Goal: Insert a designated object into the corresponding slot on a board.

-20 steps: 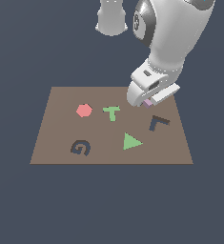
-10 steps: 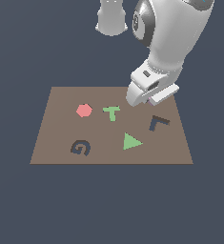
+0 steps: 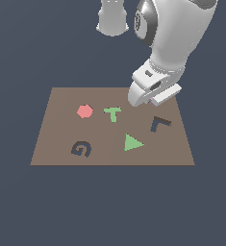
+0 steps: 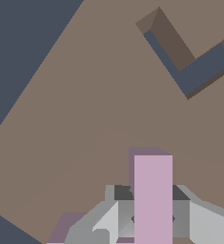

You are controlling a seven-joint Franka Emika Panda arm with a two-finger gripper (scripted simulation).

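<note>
1. One arm shows in the exterior view, its white gripper [image 3: 142, 98] low over the far part of the brown board [image 3: 56, 129], toward the exterior view's right. A sliver of the lilac L block [image 3: 157, 100] peeks out beside the gripper's underside; how far the jaws stand apart cannot be told from this view.
2. Five shapes mark the board in the same view: a red hexagon [image 3: 84, 111] and a green T [image 3: 113, 114] in the far row, a dark G cut-out [image 3: 81, 149] and a green triangle [image 3: 132, 142] in the near row, and the dark L-shaped slot [image 3: 159, 124] toward the exterior view's right.
3. The slot lies near the gripper, on the nearer side of it, with bare board between the two.
4. Two grey fingers [image 4: 125, 212] show in the wrist view, closed against the sides of the lilac L block [image 4: 153, 198], which stands between them with one long bar pointing away from the camera.
5. A shaded face of the block shows at its tip.
6. The slot [image 4: 185, 57] appears well ahead of the block in the wrist view, open and unfilled, its recessed floor dark blue-grey and its inner walls brown.
</note>
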